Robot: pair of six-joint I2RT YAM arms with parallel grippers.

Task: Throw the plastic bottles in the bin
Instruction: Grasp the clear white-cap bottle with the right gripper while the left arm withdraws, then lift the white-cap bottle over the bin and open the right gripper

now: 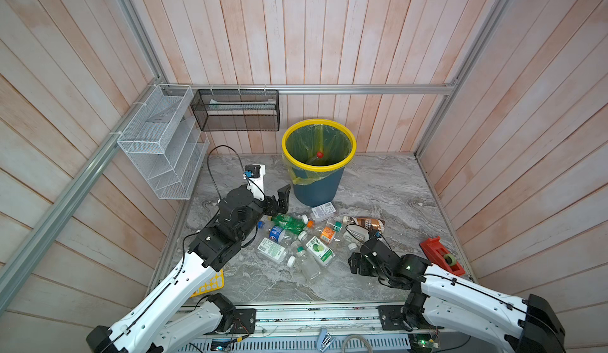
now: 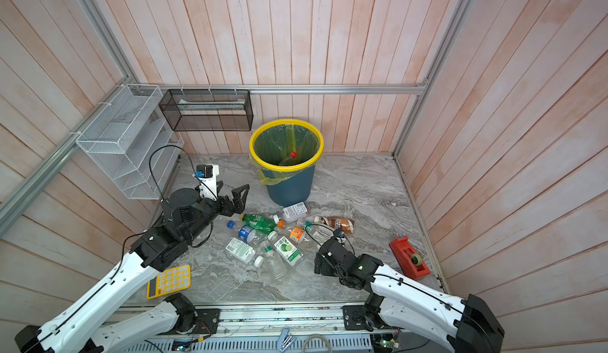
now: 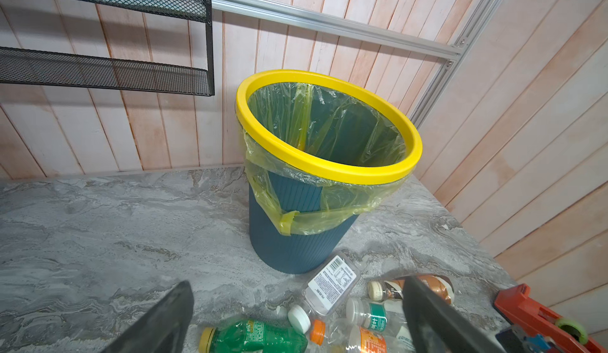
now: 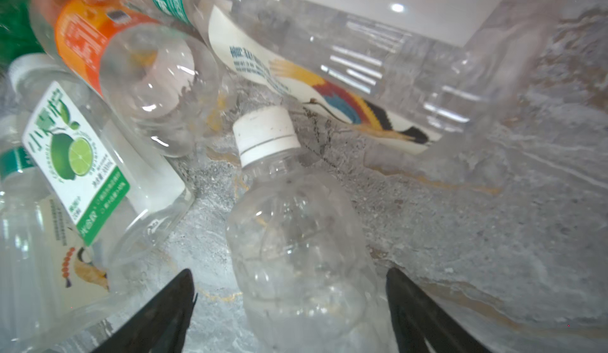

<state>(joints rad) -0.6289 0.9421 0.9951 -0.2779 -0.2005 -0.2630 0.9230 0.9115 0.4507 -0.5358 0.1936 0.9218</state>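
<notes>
**A:** What do the top views give?

**B:** In both top views the bin (image 1: 317,191) (image 2: 289,191) stands at the far middle of the table (image 1: 388,183) (image 2: 362,186). A red-capped bottle (image 1: 318,154) (image 2: 292,154) lies inside it. The other bottles (image 1: 318,250) (image 2: 287,248) lie scattered on the table, just near of the bin.

**A:** And the arms?

**B:** The left gripper (image 1: 279,200) (image 2: 235,200) hangs just left of the bin's base, far of the green bottle (image 1: 289,223) (image 2: 260,222). Its jaws are spread wide and hold nothing. The right gripper (image 1: 354,260) (image 2: 320,262) sits low at the near right edge of the pile. From above I cannot tell how its jaws stand.

**A:** The left wrist view?

**B:** The bin (image 3: 329,167) fills the middle, with its liner bag folded over the yellow rim. The left gripper (image 3: 296,284) has its jaws far apart with bottles in view between the tips. The green bottle (image 3: 260,336) lies near of that gap, untouched.

**A:** The right wrist view?

**B:** A clear bottle (image 4: 296,236) with a white cap lies on the table, cap pointing away. Its body runs into the right gripper (image 4: 289,271), between the two jaws. The jaws stand apart on either side of it, with a gap showing only on the left, so nothing is gripped. The lime bottle (image 4: 82,163) lies just left of it.
</notes>
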